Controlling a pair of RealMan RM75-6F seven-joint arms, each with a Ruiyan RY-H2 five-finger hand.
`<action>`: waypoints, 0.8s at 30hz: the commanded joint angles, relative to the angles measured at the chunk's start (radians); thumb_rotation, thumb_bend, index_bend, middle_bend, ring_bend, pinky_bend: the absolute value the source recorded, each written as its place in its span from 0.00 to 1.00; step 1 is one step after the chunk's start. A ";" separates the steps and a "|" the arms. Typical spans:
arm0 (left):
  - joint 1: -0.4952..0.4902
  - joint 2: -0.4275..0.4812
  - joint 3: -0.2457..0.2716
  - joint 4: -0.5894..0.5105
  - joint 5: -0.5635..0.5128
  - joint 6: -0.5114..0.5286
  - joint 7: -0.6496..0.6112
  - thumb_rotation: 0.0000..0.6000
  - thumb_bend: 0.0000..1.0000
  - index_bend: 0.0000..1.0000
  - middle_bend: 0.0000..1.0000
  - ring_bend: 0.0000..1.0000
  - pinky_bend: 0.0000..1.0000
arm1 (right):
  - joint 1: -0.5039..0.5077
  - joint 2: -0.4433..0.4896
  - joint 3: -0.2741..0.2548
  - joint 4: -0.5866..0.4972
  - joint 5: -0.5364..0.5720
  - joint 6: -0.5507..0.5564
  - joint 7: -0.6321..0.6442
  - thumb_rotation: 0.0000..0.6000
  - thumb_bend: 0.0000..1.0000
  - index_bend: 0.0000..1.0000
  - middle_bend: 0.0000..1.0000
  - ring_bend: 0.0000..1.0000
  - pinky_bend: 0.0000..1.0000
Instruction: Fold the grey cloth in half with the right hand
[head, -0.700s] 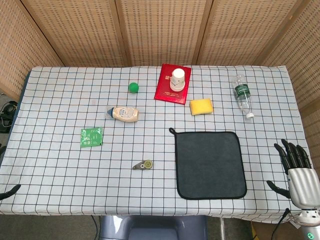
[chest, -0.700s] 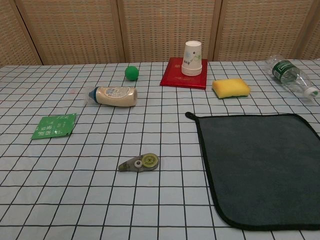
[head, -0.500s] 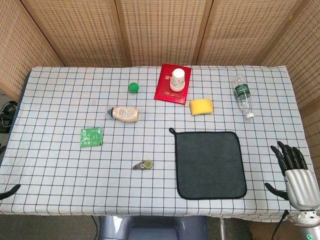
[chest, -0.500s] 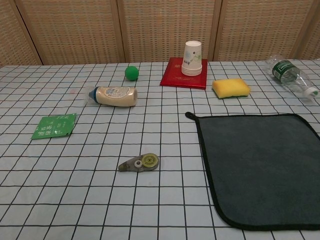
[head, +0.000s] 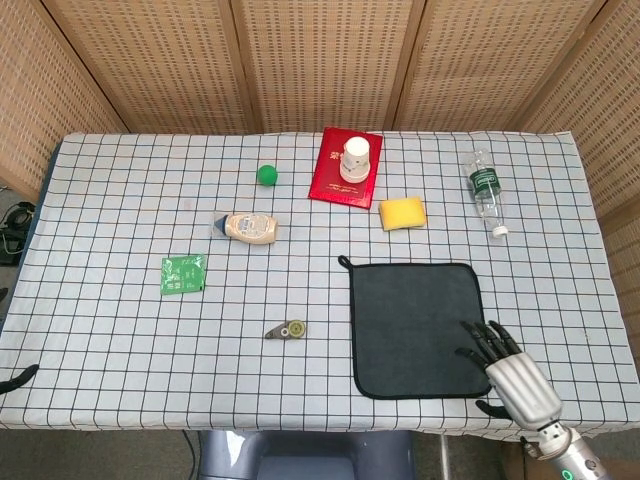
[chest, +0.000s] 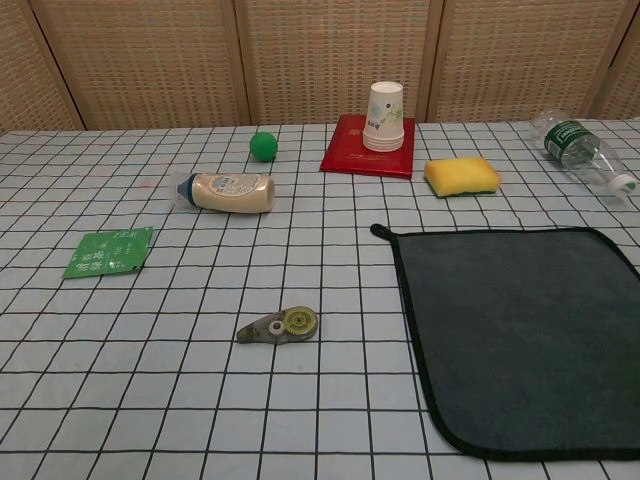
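The grey cloth (head: 418, 326) (chest: 520, 335) lies flat and unfolded on the checked table, a small loop at its far left corner. In the head view my right hand (head: 510, 372) is over the cloth's near right corner, fingers apart and pointing at the cloth, holding nothing. I cannot tell whether the fingertips touch the fabric. The chest view does not show this hand. Of my left arm only a dark tip (head: 18, 380) shows at the table's near left edge; the left hand itself is out of sight.
Beyond the cloth lie a yellow sponge (head: 403, 212), a plastic bottle (head: 485, 191) on its side and a red book (head: 346, 167) with paper cups (chest: 385, 116) on it. To the left are a green ball (head: 266, 175), a lying sauce bottle (head: 247, 228), a green packet (head: 184, 274) and a correction-tape dispenser (head: 287, 329).
My right hand has moved left and slightly nearer, from beside the table's right edge onto the cloth's near right corner. The cloth and the other objects have not moved.
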 joint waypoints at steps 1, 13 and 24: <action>-0.003 0.001 -0.004 0.000 -0.010 -0.005 0.001 1.00 0.00 0.00 0.00 0.00 0.00 | 0.036 -0.066 -0.005 0.053 -0.041 -0.031 -0.019 1.00 0.25 0.39 0.00 0.00 0.00; -0.007 0.008 -0.010 0.007 -0.038 -0.026 -0.026 1.00 0.00 0.00 0.00 0.00 0.00 | 0.088 -0.242 -0.002 0.158 0.015 -0.158 -0.120 1.00 0.43 0.45 0.00 0.00 0.00; -0.006 0.007 -0.008 0.004 -0.037 -0.027 -0.021 1.00 0.00 0.00 0.00 0.00 0.00 | 0.097 -0.304 -0.010 0.214 0.059 -0.186 -0.186 1.00 0.48 0.46 0.00 0.00 0.00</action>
